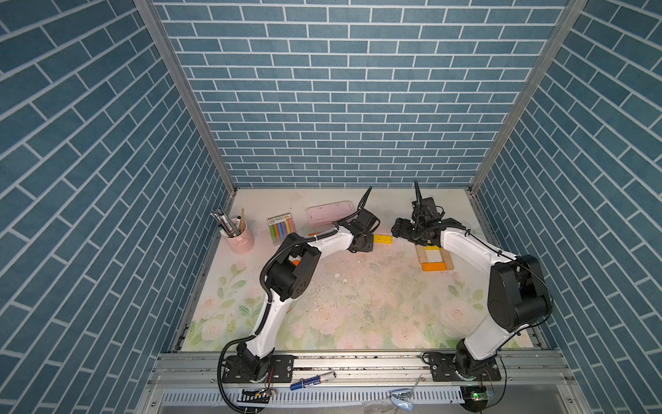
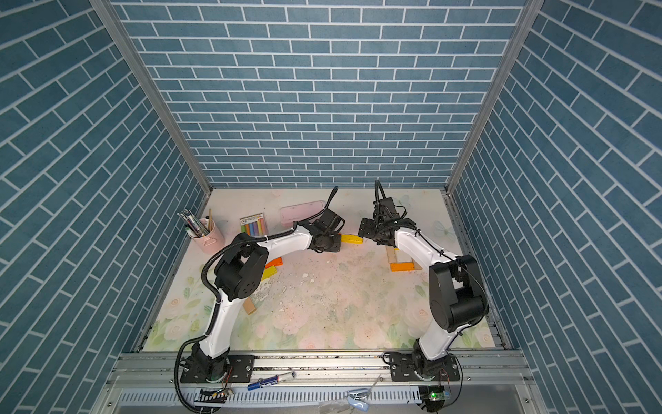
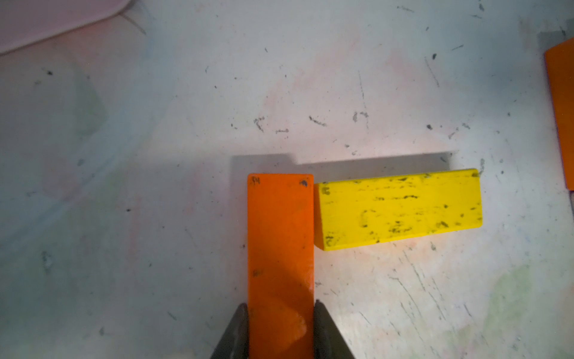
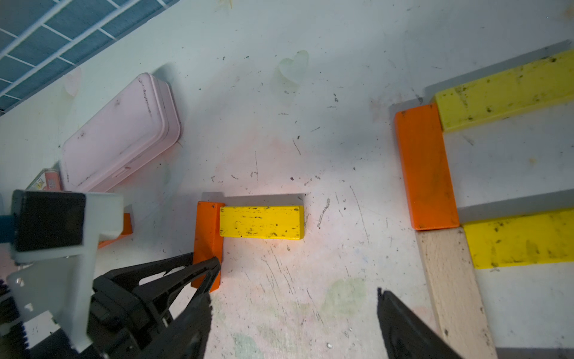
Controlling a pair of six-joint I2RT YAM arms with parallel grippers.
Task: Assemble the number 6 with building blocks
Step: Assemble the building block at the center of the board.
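flat orange block (image 3: 280, 242) is pinched by left gripper (image 3: 280, 306); right gripper (image 4: 295, 296) is spread open; pens (image 1: 224, 220) are kept in pink cup (image 1: 245, 241).

From table (image 1: 361, 290) centre: pen cup (image 1: 240, 238) at nine o'clock, chalk pack (image 1: 282, 228) at ten, case (image 1: 327, 212) at eleven, touching block pair (image 4: 236, 222) at one, block frame (image 1: 434, 266) at three.

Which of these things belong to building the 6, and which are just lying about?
Job: orange block in the left hand; yellow block beside it; part-built block frame; spare blocks by left arm.
Lying about: pink case; chalk pack; pen cup; marker on the rail.
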